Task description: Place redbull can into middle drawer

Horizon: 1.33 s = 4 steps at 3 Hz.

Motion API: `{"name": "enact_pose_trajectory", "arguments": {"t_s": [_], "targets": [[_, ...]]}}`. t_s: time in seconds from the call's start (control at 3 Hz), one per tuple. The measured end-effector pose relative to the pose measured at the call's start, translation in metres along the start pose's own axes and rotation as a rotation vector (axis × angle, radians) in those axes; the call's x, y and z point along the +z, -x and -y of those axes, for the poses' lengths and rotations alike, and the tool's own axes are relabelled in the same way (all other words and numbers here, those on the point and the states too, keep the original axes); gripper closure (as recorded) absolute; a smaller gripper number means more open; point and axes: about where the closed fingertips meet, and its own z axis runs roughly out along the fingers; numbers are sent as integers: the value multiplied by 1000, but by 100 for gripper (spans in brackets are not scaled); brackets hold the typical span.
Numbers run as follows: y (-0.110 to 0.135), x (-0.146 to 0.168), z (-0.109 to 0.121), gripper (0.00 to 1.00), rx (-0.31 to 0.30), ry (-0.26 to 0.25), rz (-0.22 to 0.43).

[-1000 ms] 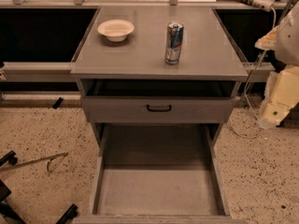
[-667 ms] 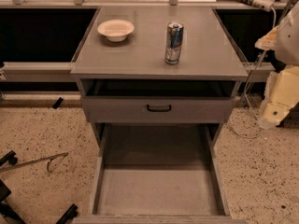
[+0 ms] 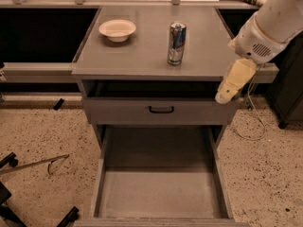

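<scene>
Gripper [image 3: 232, 85] has swung in from the right and now hangs beside the cabinet top [image 3: 142, 56]. It is spread open. Redbull can [image 3: 176, 43] stands upright there, ungrasped; middle drawer [image 3: 161, 193] open below.

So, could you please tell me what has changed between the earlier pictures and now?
The arm swung left toward the cabinet. The gripper now hangs by its right front corner, apart from the redbull can. Nothing was taken hold of. The redbull can stayed upright on top, the bowl stayed in its place, and the middle drawer stayed pulled out.
</scene>
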Motion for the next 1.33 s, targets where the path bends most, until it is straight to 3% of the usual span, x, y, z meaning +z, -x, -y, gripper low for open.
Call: {"name": "enact_pose_trajectory", "arguments": {"t_s": [0.33,0.67,1.0,1.33], "targets": [[6,57,56,0,138,-6,78],[-5,111,94,0,279,-1,114],[-5,110,93,0,276,-1,113],[13,116,117,0,318,-45,185]]}}
